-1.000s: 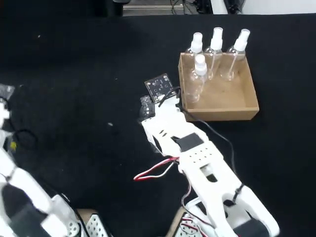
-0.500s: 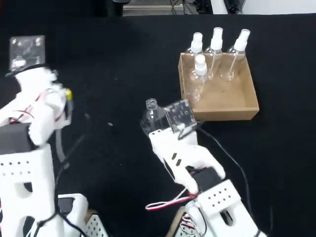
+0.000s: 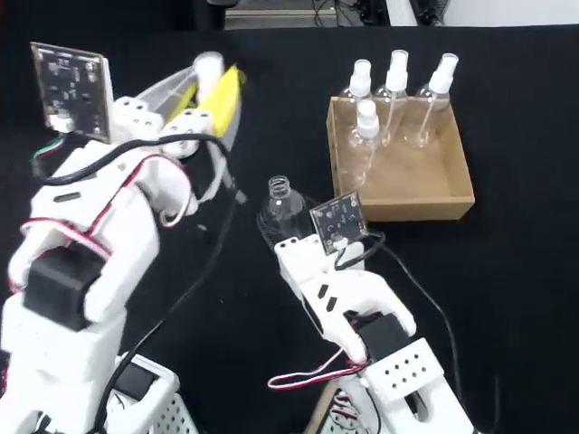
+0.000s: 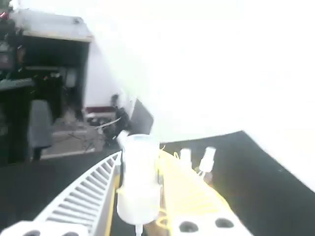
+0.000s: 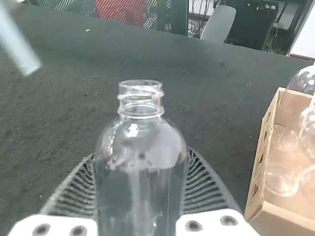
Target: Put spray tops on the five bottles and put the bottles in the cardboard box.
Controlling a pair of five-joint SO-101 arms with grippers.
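Fingers (image 5: 71, 189) of the right gripper (image 5: 140, 194), dark grey plastic with ribbed, curved inner faces, are spread to about a bottle's width and press on both sides of the open bottle (image 5: 140, 147). It is clear, round and smooth-walled, with rounded shoulders and a threaded neck. Its long axis is upright and the uncapped mouth points up. In the high view it sits near the middle of the table (image 3: 507, 271), which is covered in dark, felt-like cloth, just off the near left corner of the cardboard box (image 3: 412, 211). Whether its base rests on the cloth cannot be told.

Farther back and to the left, the left gripper (image 4: 140, 189) pinches the spray top (image 4: 139, 172) between a white ribbed finger and a yellow one, with only the top's width between them. The top is white plastic, a stubby cylinder with a wider collar. Its long axis runs roughly along the fingers, head toward the fingertips, and a thin stem (image 4: 140, 229) leaves the collar end. It is well apart from the open bottle's mouth.

Farthest off, the box is a shallow tray of plain brown board. The three capped bottles (image 3: 395, 90) stand upright in a row along its far wall. The fourth capped bottle (image 3: 362, 145) stands nearer, by the left wall. All four are clear with white spray heads pointing up.
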